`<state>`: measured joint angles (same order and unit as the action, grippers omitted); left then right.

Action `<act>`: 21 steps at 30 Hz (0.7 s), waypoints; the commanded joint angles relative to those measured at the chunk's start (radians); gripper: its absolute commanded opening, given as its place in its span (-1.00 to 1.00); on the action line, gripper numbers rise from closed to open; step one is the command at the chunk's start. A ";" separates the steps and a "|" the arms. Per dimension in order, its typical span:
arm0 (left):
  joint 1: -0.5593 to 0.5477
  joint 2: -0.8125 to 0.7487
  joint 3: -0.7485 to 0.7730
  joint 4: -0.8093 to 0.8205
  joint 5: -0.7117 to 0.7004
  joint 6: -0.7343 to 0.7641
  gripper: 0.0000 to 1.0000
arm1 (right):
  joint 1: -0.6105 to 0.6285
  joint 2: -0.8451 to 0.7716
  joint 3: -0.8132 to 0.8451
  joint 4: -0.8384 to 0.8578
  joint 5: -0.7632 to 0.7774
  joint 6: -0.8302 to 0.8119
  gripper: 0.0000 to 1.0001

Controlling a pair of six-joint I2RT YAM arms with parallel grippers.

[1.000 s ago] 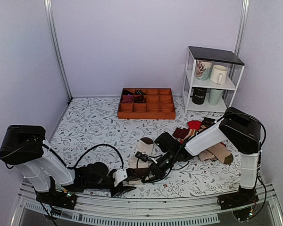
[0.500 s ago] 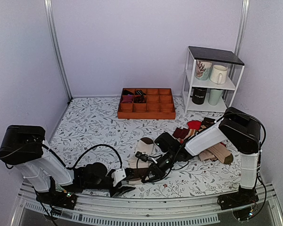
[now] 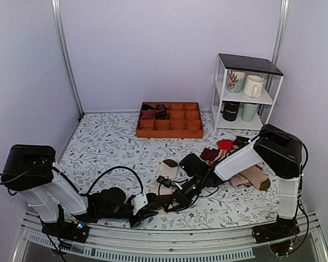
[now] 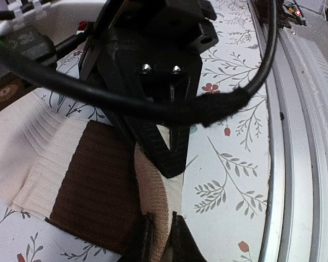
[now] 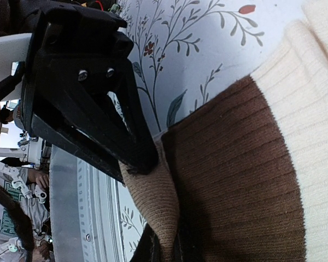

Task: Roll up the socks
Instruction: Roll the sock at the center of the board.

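Pale lilac walls [image 3: 164, 49] close in a leafy floral-print surface [image 3: 106, 142], with a wooden divided tray [image 3: 169, 134] at the back, a white rack [image 3: 249, 64] of mugs in the right corner and a heap of other socks [image 3: 225, 148] before it. The socks [image 3: 167, 170] lie flat near the middle of the front edge. The left jaws and right jaws face each other, each pinched shut on the tan cuff [image 4: 153, 202] near the metal rail [image 3: 180, 248].

We log two arms: left arm [image 3: 63, 192] and right arm [image 3: 238, 158], with black joints, white link shells and loose black cables [image 3: 118, 168]. The right gripper [image 4: 172, 162] is matte black, with two silver screws [image 4: 160, 69].
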<state>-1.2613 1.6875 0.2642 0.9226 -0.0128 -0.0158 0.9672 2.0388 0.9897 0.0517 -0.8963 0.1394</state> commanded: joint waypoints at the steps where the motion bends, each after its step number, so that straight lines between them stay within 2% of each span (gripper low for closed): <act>1: 0.014 0.038 0.006 -0.011 0.072 -0.048 -0.85 | 0.000 0.075 -0.032 -0.143 0.097 0.000 -0.89; 3: 0.026 0.050 0.004 -0.011 0.104 -0.081 -1.00 | 0.000 0.075 -0.028 -0.143 0.098 -0.001 -0.86; 7: 0.068 0.073 0.005 -0.023 0.211 -0.174 -1.00 | 0.000 0.061 -0.027 -0.141 0.096 -0.007 -0.78; 10: 0.101 0.071 0.019 -0.131 0.270 -0.279 -1.00 | -0.001 -0.004 -0.050 -0.113 0.129 -0.025 -0.66; 12: 0.109 0.066 0.028 -0.207 0.298 -0.343 -1.00 | -0.001 -0.073 -0.080 -0.062 0.182 -0.047 -0.51; 17: 0.120 0.077 0.049 -0.381 0.366 -0.467 -1.00 | 0.002 -0.294 -0.252 0.221 0.296 -0.175 -0.26; 21: 0.134 0.101 0.035 -0.414 0.404 -0.549 -1.00 | 0.048 -0.457 -0.456 0.521 0.403 -0.377 -0.02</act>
<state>-1.1400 1.7248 0.3458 0.7963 0.3042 -0.4362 0.9768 1.7302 0.6785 0.2649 -0.6544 -0.0204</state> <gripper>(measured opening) 0.025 0.453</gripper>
